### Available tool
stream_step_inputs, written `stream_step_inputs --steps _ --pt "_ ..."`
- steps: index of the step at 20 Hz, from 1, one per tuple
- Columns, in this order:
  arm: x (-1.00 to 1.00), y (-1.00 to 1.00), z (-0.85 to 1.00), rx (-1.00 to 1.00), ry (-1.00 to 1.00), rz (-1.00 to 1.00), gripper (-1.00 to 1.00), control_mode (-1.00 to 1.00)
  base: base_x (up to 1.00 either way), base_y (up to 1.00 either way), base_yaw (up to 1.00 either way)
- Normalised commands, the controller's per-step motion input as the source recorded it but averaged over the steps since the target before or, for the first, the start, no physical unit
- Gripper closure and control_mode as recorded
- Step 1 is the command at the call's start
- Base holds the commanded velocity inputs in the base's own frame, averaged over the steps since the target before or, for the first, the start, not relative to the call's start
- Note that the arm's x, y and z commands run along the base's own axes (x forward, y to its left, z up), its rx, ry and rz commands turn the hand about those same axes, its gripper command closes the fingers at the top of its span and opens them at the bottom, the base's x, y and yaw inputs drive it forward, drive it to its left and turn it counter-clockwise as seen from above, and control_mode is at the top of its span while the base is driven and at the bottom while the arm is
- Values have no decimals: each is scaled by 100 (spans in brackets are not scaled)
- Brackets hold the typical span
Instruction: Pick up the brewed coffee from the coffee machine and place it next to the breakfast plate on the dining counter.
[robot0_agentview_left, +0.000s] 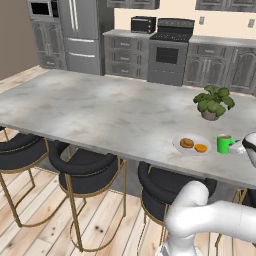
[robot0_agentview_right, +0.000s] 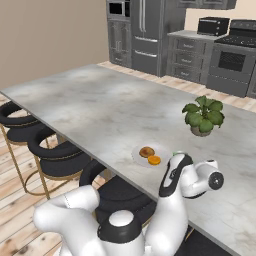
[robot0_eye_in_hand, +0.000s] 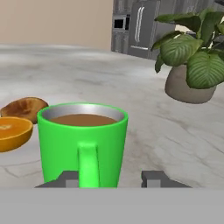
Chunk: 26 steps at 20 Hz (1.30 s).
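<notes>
The mug (robot0_eye_in_hand: 82, 146) was bright green with brown coffee; the counter (robot0_agentview_left: 100, 110) grey-white marble; the plate (robot0_agentview_left: 192, 149) white; the stools (robot0_agentview_left: 87, 170) black on gold legs.

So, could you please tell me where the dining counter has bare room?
The dining counter is bare left of the breakfast plate. It is crowded where plate, green mug and potted plant cluster.

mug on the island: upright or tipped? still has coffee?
Upright and holding coffee. The green mug stands on the dining counter beside the breakfast plate, rim level, brown liquid showing just below it.
</notes>
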Motion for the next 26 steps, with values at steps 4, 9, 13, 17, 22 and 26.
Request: stream_step_inputs --steps 4,9,13,17,22,26 --pt "0 10 0 -1 0 1 -100 -100 0 0 0" --pt "-8 0 0 0 0 2 -100 -100 0 0 0" --pt "-6 1 -7 0 0 6 -100 -100 0 0 0" --pt "0 1 -53 0 0 10 -100 -100 0 0 0" --pt "-1 12 -37 0 -2 9 -100 -100 0 0 0" --pt "-20 11 -9 0 0 16 -100 -100 0 0 0"
